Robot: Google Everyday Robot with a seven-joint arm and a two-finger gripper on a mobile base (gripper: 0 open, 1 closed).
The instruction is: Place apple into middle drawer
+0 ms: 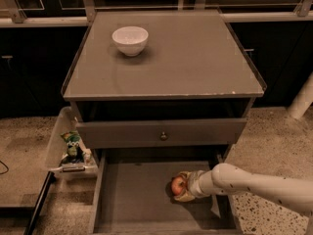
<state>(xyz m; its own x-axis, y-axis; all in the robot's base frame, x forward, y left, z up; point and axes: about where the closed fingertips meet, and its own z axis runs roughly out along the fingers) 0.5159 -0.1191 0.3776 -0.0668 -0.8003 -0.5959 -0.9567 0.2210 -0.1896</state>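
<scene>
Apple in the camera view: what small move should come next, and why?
Probably lower the gripper slightly until the apple meets the floor of the middle drawer, then release. The gripper is closed on the apple, already inside the open drawer's walls near its right side. Whether the apple touches the floor cannot be told, so a gentle descent seems safest.

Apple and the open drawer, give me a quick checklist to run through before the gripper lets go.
1. Apple held by the gripper: ok, fingers on either side of it.
2. Middle drawer pulled out: ok.
3. Apple inside the drawer walls, right of centre: ok.
4. Apple touching the drawer floor: cannot tell.
5. Arm apart from the knobbed drawer above: ok, it reaches in from the right, below that front.
</scene>
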